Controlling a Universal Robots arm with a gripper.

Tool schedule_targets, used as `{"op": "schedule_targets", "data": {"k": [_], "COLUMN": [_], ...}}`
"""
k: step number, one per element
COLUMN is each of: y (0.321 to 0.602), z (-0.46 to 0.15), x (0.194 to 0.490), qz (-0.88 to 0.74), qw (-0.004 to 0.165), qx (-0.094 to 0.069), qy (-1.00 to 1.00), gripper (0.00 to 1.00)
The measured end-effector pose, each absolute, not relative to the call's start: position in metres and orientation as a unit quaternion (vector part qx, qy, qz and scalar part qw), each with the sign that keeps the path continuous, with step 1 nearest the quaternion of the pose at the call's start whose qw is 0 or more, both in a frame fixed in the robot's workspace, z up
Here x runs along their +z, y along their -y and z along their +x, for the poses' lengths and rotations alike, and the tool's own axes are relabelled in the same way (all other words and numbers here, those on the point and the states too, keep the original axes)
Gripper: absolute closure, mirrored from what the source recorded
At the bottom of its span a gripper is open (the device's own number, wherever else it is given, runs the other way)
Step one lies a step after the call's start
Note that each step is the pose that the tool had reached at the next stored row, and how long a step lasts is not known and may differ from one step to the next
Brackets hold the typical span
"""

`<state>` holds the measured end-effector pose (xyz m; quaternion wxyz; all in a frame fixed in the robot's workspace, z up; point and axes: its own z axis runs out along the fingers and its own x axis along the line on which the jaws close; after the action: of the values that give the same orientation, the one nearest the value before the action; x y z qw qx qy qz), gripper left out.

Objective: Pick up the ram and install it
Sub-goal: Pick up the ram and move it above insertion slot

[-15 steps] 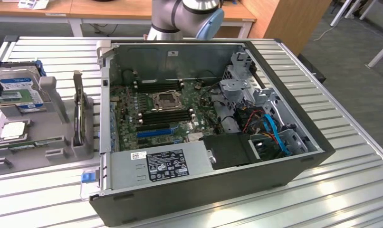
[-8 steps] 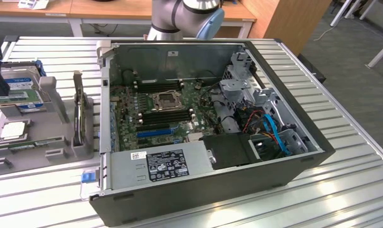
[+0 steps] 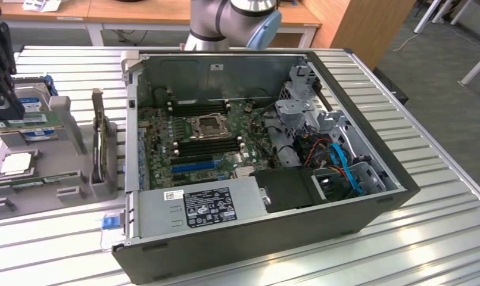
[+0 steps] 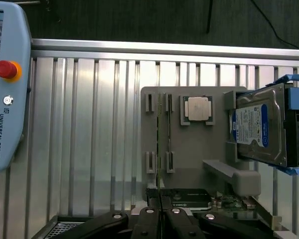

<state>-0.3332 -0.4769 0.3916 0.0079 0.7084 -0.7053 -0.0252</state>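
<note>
Green, long and thin, the circuit-board ram [image 4: 160, 144] is pinched edge-on between closed black fingers [image 4: 150, 224] above the grey plastic tray [image 4: 189, 149], on the exterior view's left of the open dark computer case [image 3: 304, 238]. So narrow a grip could let it tilt, then jam at a slot.

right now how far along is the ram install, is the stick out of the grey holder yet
Done: the gripper is shut on the long thin green ram stick, seen edge-on, and it appears lifted clear of the grey plastic holder. In hand: the stick hangs over that holder, not over the open dark grey computer case. Left: seating it; the long black motherboard slots look unfilled.
</note>
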Motion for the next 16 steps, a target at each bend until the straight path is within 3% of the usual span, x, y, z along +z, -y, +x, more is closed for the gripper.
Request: {"op": "schedule_targets", "data": {"k": [16], "y": [0.477], "z": [-0.308], "x": [0.392], "qz": [0.708], "qw": [0.008], "qx": [-0.025], "qy": [0.705], "gripper": [0.88]}}
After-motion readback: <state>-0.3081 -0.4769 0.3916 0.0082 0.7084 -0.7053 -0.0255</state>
